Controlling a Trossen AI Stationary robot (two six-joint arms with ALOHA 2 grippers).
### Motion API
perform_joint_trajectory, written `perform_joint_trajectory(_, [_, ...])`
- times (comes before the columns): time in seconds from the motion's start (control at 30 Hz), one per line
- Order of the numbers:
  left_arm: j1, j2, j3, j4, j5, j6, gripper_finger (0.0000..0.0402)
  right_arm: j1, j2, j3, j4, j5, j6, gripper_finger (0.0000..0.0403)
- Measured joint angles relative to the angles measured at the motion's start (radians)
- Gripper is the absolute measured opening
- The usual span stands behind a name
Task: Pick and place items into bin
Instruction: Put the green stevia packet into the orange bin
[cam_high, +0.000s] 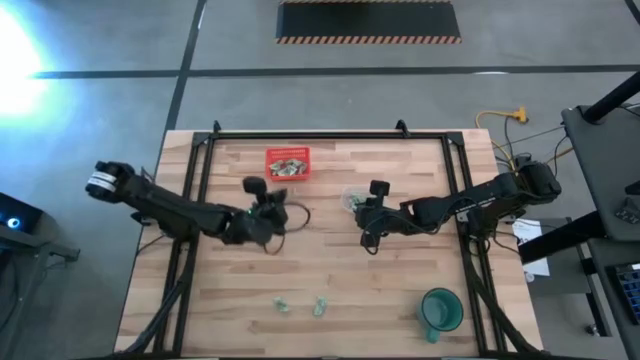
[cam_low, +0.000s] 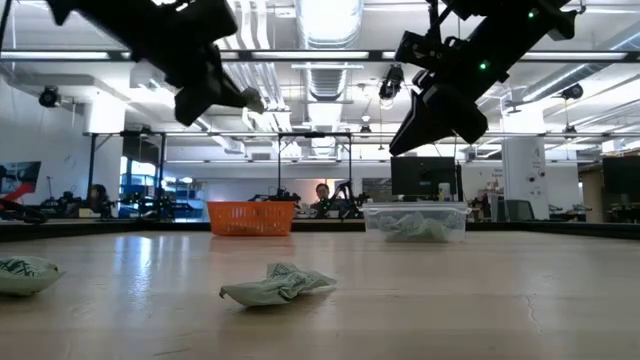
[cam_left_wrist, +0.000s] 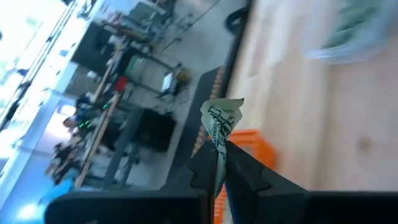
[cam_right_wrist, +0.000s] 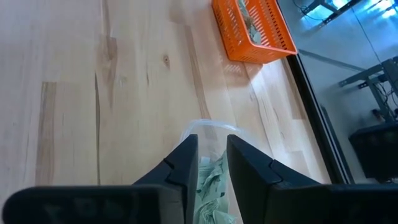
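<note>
Pale green wrapped items lie loose on the wooden surface at its near edge: 2 show in the low view, one crumpled piece with its long axis lying across that view, and a second off to one side. The high view shows them well apart from both arms, near a green mug.

Mid-surface, the left gripper hangs above the surface with its fingers clamped on 1 wrapped piece; the piece stands out past the fingertips, long axis in line with them. The right gripper hovers over a clear tub that holds more green pieces; its fingers stand slightly apart and grip nothing.

Farther back sits the red bin, already holding pieces. It lies just beyond the left gripper, toward the far edge, so the left arm is the nearer one, and the judged next move is a short carry forward before release.
</note>
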Motion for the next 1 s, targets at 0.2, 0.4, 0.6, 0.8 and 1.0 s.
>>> perform_joint_trajectory(0.2, [0.171, -0.037, -0.005, -0.002, 0.011, 0.029, 0.0008, 0.000, 0.000, 0.000, 0.007, 0.000, -0.005, 0.0073])
perform_joint_trajectory(0.4, [0.352, -0.027, -0.004, 0.000, 0.241, 0.028, 0.0008, 0.000, 0.000, 0.000, 0.009, 0.000, -0.008, 0.0068])
perform_joint_trajectory(0.6, [0.484, 0.041, -0.004, 0.002, 0.354, 0.019, 0.0008, 0.000, 0.000, 0.000, 0.009, 0.000, -0.007, 0.0068])
perform_joint_trajectory(0.8, [0.535, 0.130, 0.002, 0.020, 0.369, 0.019, 0.0008, 0.000, 0.000, 0.000, 0.009, 0.000, -0.007, 0.0068])
perform_joint_trajectory(1.0, [0.537, 0.208, 0.001, 0.073, 0.371, 0.072, 0.0024, 0.000, 0.000, -0.002, 0.009, 0.000, -0.008, 0.0068])
